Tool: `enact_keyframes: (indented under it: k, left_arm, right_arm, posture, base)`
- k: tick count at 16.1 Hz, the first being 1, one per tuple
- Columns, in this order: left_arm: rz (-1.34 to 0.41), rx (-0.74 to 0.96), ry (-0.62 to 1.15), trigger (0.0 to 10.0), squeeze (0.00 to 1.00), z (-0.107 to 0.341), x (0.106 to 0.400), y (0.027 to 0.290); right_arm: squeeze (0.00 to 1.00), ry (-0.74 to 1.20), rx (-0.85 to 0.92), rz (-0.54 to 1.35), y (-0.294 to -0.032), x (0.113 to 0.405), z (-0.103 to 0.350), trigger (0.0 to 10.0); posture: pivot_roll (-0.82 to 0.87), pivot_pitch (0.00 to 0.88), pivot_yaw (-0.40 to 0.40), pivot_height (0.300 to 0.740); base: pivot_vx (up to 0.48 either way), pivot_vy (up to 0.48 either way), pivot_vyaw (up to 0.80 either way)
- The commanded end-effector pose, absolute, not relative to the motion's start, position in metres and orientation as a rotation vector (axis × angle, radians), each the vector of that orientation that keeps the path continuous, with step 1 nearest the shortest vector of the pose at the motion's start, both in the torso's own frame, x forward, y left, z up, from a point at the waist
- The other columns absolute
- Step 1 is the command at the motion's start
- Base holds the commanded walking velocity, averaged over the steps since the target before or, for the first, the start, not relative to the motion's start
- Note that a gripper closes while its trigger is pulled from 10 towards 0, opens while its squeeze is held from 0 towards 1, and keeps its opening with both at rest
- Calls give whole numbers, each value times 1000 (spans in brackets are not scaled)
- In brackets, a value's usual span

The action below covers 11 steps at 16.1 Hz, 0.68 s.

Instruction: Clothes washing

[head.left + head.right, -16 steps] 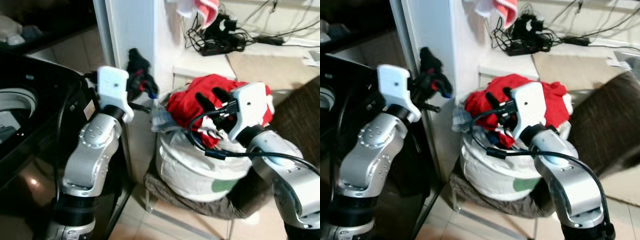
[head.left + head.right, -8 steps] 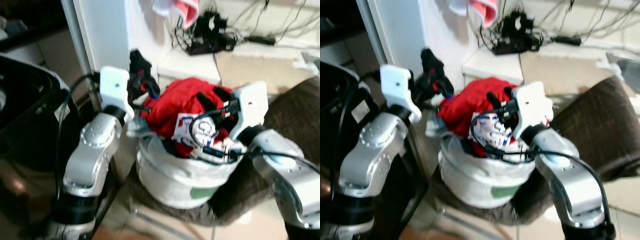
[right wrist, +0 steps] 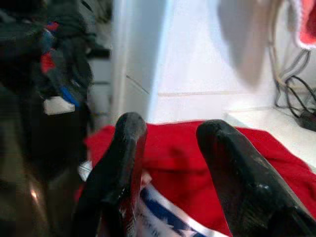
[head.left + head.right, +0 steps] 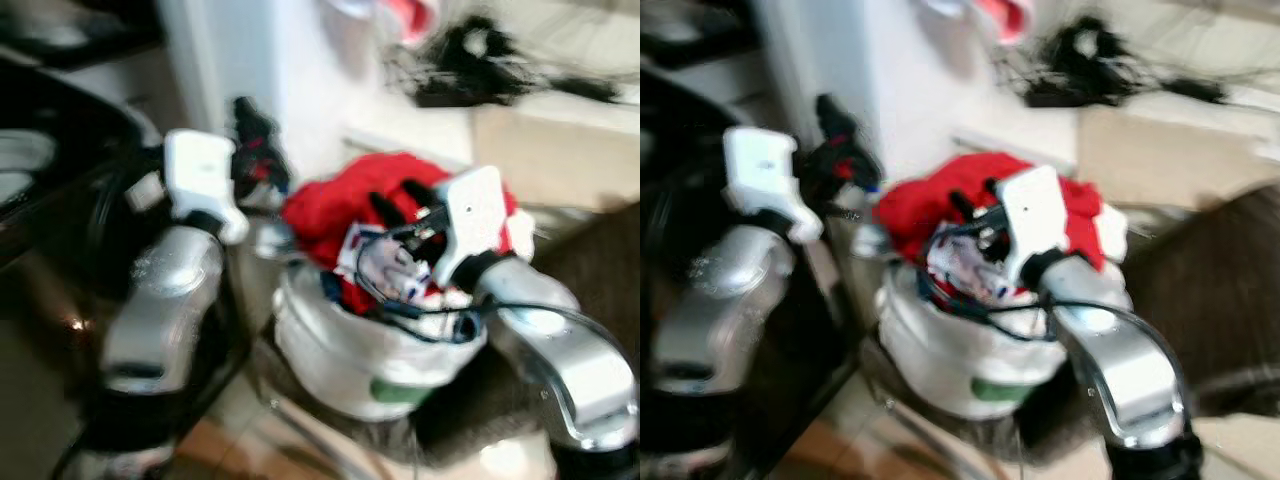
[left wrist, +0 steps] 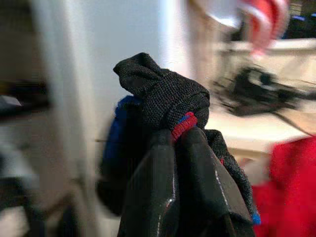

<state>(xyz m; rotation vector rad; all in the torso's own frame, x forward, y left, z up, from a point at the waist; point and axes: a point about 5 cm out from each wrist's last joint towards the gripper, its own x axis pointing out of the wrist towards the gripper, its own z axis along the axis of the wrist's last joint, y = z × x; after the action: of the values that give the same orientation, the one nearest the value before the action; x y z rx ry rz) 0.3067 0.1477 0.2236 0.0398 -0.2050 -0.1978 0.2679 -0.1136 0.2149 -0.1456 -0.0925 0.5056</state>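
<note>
The left gripper [image 5: 173, 148] is clamped on a black sock [image 5: 163, 94] (soft, light); the right gripper [image 3: 170, 148], fingers apart, hovers over the red garment [image 4: 340, 205], best pinched at a fold.

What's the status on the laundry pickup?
Left end effector shut on black garment, raised. Right end effector open over red clothes in white basket. Nothing blocking.

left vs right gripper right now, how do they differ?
The left gripper is shut on a black garment with red and blue trim; the right gripper is open and holds nothing. The left gripper is raised beside the white wall panel, while the right gripper hangs over the red clothing heaped in the white laundry bag. Both have two long black fingers on silver arms.
</note>
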Motion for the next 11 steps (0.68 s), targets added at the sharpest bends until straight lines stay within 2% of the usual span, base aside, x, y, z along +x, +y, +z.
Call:
enact_keyframes:
  k: [1,6,11]
  left_arm:
    - [-242,32,-218,10000,0,226,306,138]
    - [-250,27,-203,10000,0,226,307,140]
    - [-259,43,-205,10000,0,226,308,139]
  right_arm:
    - [0,-89,-147,471,-120,268,215,10000]
    - [0,-118,-80,453,-122,268,221,10000]
    - [0,-102,-67,432,-124,268,217,10000]
  posture:
    - [-59,0,2,740]
    - [-60,0,3,740]
    - [-63,0,11,740]
  base:
    - [0,0,0]
    - [0,0,0]
    - [0,424,0]
